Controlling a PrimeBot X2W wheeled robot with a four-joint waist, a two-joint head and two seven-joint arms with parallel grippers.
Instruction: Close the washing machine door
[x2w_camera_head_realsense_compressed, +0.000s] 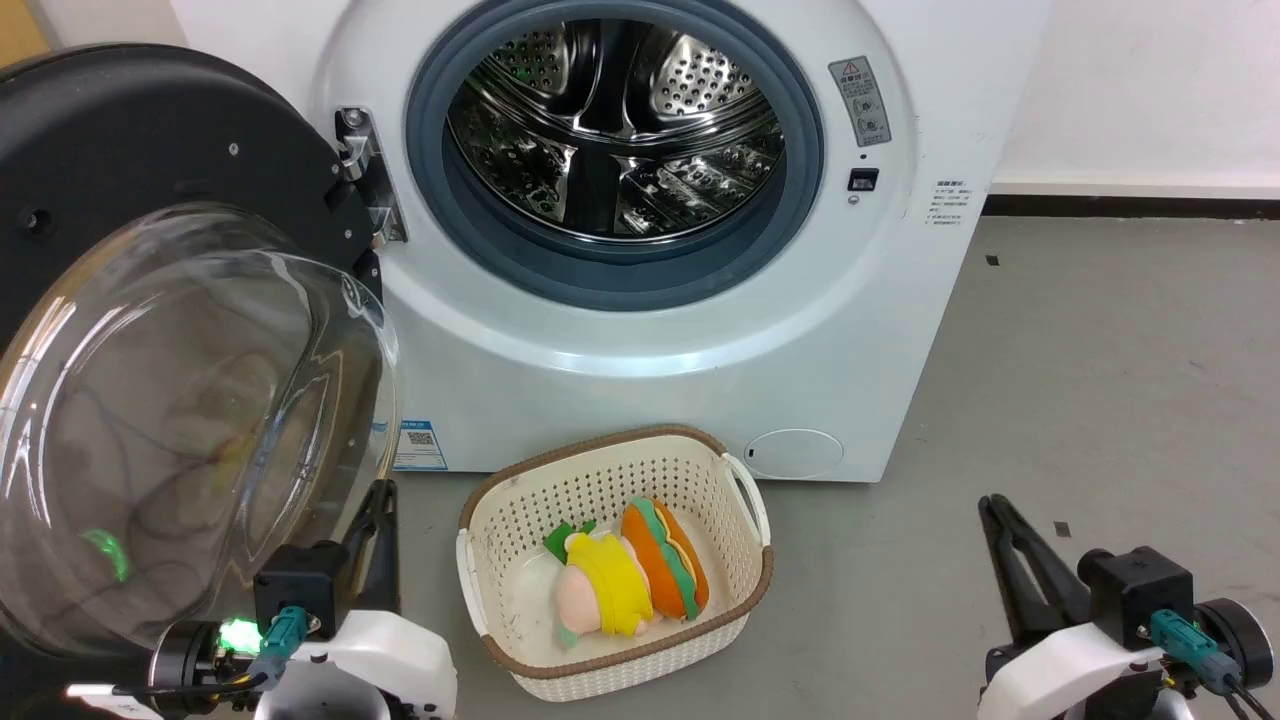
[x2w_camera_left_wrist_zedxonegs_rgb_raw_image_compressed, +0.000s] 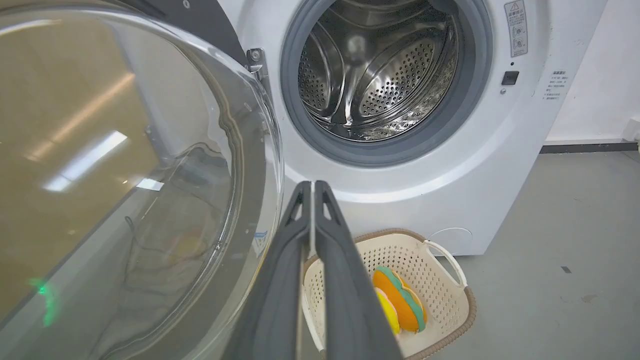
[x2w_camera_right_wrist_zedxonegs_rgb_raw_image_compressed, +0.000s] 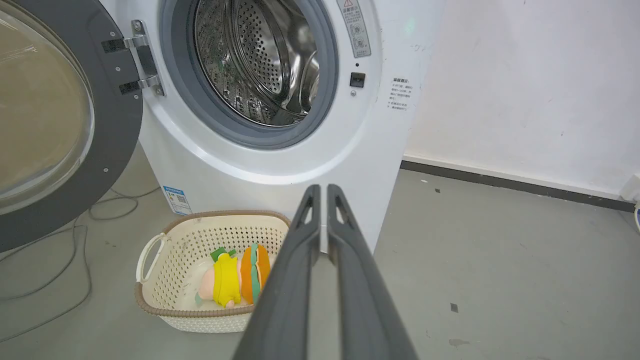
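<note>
Two left fingers just beside door

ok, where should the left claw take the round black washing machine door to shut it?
Probably the rim of the round glossy black door, far from its metal hinge, coming from the left behind it. Its bulging clear glass bowl is smooth, nothing to pinch.

Left gripper low at left, fingers pressed together, pointing up; right gripper low right, same.
</note>
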